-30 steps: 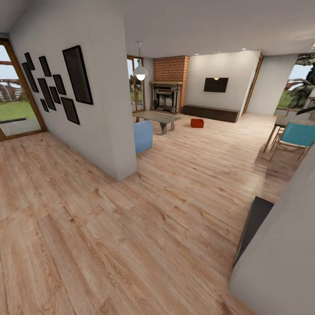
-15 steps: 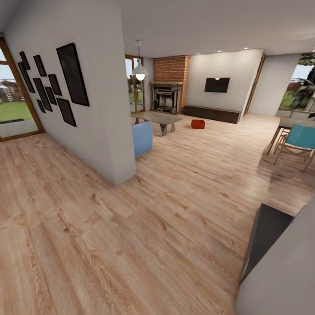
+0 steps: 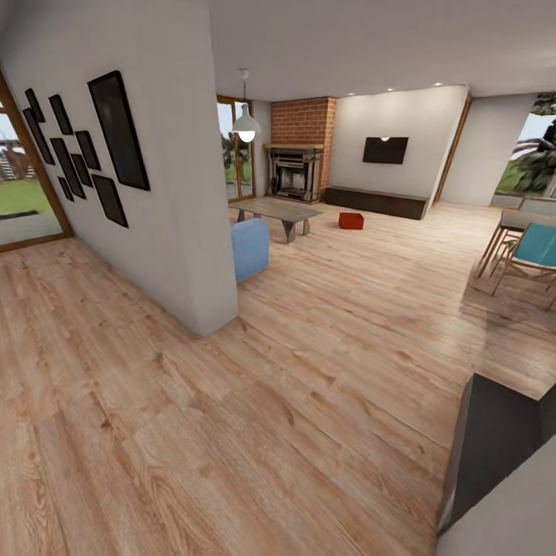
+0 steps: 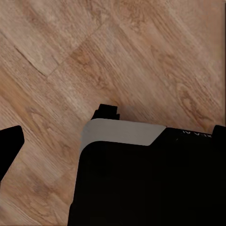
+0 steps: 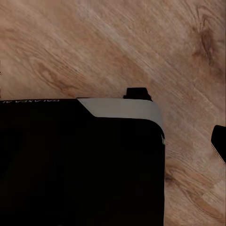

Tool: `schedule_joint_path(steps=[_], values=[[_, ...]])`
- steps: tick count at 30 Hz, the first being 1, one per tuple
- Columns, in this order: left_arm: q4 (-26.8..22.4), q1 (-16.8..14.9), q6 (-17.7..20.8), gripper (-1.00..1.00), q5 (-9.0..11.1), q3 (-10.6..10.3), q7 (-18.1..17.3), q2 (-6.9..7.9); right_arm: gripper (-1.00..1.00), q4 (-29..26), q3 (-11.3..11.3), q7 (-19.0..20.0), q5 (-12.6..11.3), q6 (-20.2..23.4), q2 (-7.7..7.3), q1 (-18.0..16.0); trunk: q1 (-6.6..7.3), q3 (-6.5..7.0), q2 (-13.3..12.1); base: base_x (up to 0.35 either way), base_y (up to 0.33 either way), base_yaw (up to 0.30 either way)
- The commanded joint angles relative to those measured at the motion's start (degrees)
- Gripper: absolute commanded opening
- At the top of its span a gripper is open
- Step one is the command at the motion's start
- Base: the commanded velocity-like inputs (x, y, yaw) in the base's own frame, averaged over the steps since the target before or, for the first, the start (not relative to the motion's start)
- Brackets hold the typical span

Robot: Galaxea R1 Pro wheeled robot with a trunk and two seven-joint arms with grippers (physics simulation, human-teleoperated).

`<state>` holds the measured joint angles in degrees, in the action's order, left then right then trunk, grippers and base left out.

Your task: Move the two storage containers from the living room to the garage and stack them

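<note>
One red-orange storage container (image 3: 350, 221) sits on the light wood floor far ahead in the living room, right of the grey low table (image 3: 278, 208) and in front of the long dark low bench under the TV. It is several metres from me. In the left wrist view my left gripper (image 4: 114, 140) hangs over bare planks above my black base, one dark fingertip (image 4: 10, 145) at the picture's edge, nothing between the fingers. The right gripper (image 5: 110, 109) hangs the same way, with one fingertip (image 5: 219, 143) at the edge and nothing held.
A white partition wall (image 3: 166, 177) with black frames juts out at left, its corner near a blue sofa end (image 3: 250, 247). A dark cabinet (image 3: 494, 448) stands close at lower right. A dining table with a teal chair (image 3: 537, 247) is at right. Open wood floor lies between.
The whole view has shifted as I roll forward: the partition wall and the dark cabinet loom larger and closer. The container itself has not moved.
</note>
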<state>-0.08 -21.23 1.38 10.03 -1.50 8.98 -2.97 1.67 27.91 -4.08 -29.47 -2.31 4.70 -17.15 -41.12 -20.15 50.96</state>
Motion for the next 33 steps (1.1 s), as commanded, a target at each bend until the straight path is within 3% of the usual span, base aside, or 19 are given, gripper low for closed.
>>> schedule_joint_path(steps=[1,33], values=[[-0.01,-0.04,0.13,1.0,0.43,-0.18,0.19,-0.01,1.0,0.18,0.48,-0.05,-0.46,-0.24,0.05,-0.07,-0.04,-0.06,0.04,0.323,0.0,0.0],[-0.01,-0.04,0.2,1.0,0.43,-0.18,0.16,-0.01,1.0,0.18,0.47,-0.05,-0.41,-0.33,0.05,-0.07,-0.04,-0.06,0.04,0.323,0.0,0.0]])
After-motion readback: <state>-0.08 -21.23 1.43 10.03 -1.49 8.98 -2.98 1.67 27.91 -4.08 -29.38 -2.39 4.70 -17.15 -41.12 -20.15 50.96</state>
